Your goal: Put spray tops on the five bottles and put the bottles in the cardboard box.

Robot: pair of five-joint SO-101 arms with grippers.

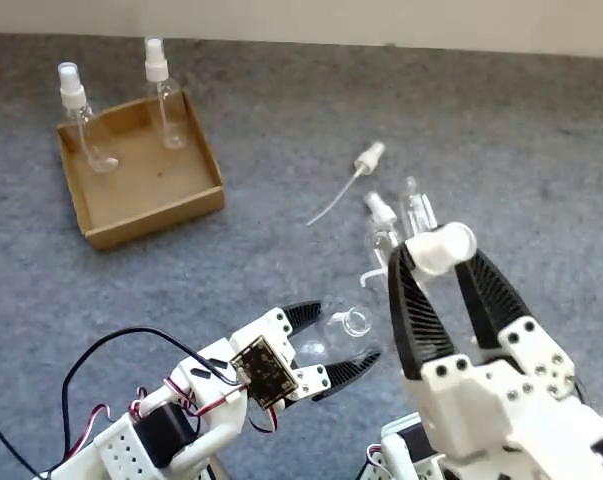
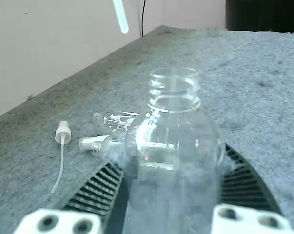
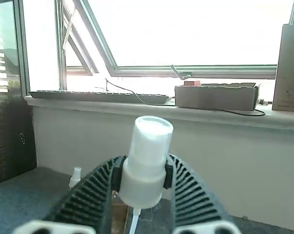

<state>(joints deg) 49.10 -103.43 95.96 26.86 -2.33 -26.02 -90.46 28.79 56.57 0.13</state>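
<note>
Uncapped bottle clamped in left gripper; right gripper clenched on spray top nearby. Two capped bottles stand in cardboard box.

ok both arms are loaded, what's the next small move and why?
The left gripper holds an uncapped bottle with its neck open. The right gripper holds a spray top, off to one side of it. I'd probably swing the right gripper over until the top lines up with that neck.

White arms; black ribbed pincer fingers; black, red wires; bare circuit board.
</note>
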